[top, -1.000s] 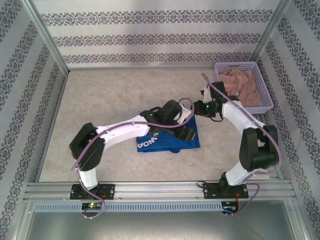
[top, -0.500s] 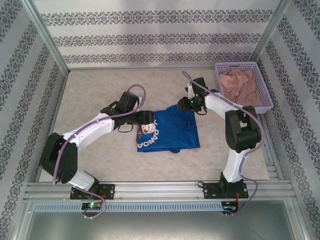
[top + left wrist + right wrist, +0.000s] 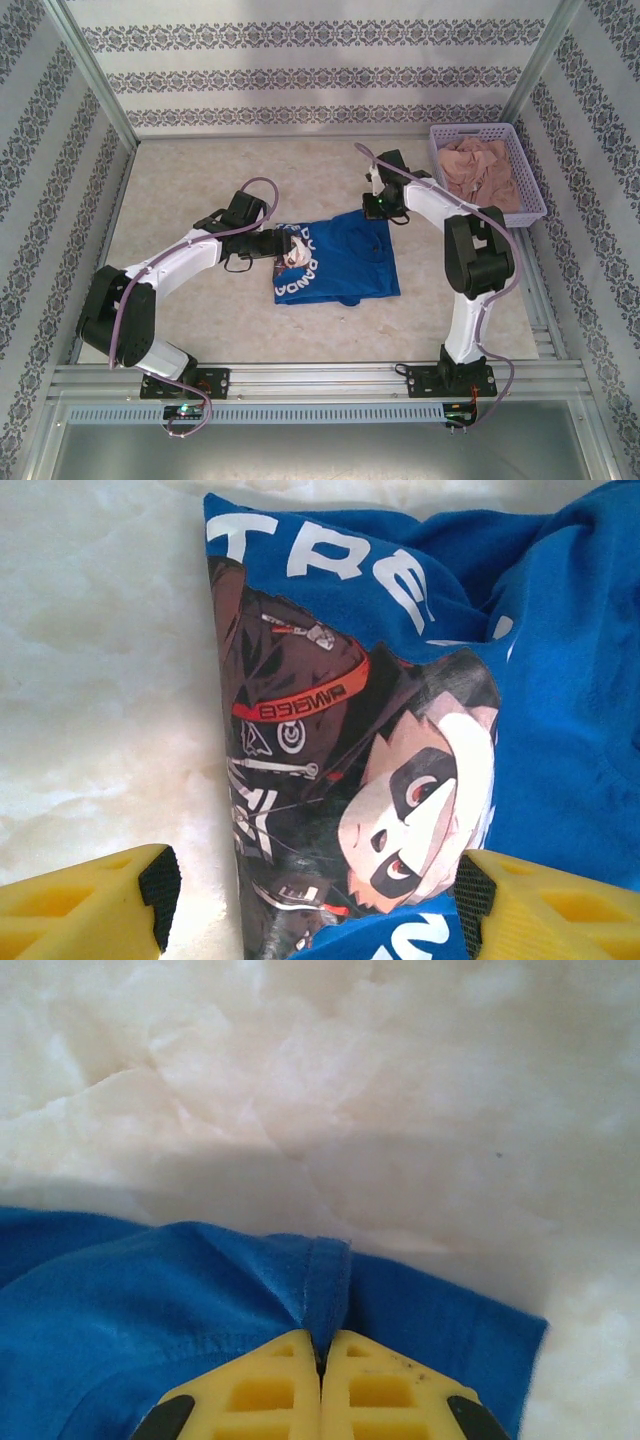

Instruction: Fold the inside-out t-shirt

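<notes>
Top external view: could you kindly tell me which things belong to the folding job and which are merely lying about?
Job: blue t-shirt; left gripper, open at its printed edge; right gripper, shut on its far edge.
Lying about: purple basket; pinkish-beige garment inside it.

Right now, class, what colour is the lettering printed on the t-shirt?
White lettering on the royal-blue t-shirt; the left wrist view shows it best.

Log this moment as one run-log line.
blue t-shirt: partly folded | left gripper: open, at panda-print edge | right gripper: shut on far-right edge | basket: holds pinkish-beige garment
</notes>
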